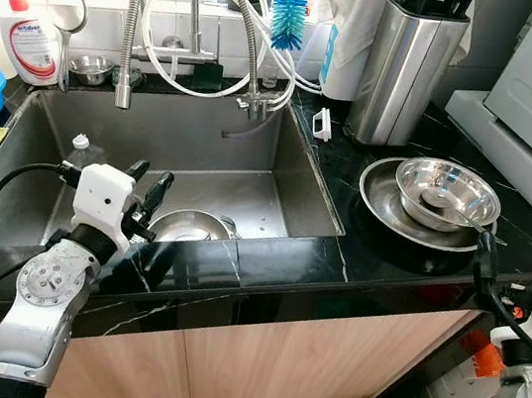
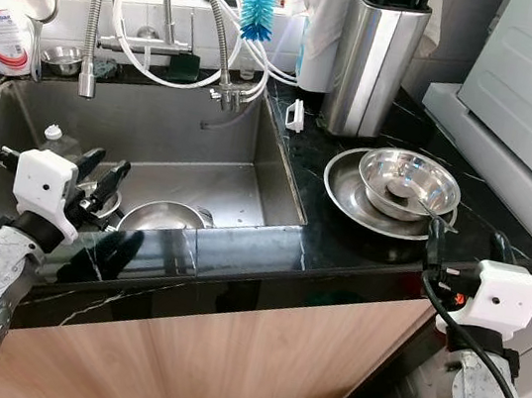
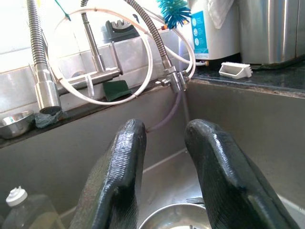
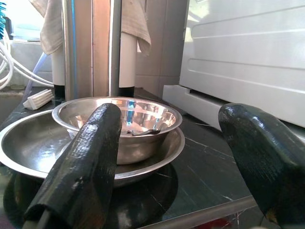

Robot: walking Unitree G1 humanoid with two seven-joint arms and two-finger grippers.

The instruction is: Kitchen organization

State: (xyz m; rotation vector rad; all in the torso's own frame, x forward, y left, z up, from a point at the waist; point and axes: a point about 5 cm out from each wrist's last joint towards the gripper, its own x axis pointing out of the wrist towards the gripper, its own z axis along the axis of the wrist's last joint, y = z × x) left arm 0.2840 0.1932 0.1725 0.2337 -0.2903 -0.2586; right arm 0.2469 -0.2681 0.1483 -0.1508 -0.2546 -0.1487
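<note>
Steel bowls are what this kitchen job looks to be about, and not much of it seems done yet. One small steel bowl [image 1: 447,193] sits inside a wide steel dish [image 1: 382,198] on the black counter [image 1: 327,258] to the right of the sink [image 1: 42,156], w/ a spoon (or some thin tool, hard to tell) lying in it. Another steel bowl [image 1: 190,225] lies down in the sink bottom, near the front wall, beside a clear bottle [image 1: 80,149]. The left gripper [image 1: 147,191] hangs over the front edge of the sink, just above that sink bowl, fingers [image 3: 119,171] a little apart and holding nothing. The right gripper [image 4: 176,162] waits at the counter's front edge, pointing at the stacked bowl & dish, fingers wide apart, also holding nothing. So my guess: no dish is picked up at this point, and both spots need work. Other stuff stands round the back: soap bottle [image 1: 31,39], tiny bowl [image 1: 91,68], blue brush [image 1: 289,17], knife block [image 1: 407,65]. What is left, I think: grab the sink bowl w/ the left one, or the counter stack w/ the right one, then put them where they belong. Where that place is, the pics don't say.
</note>
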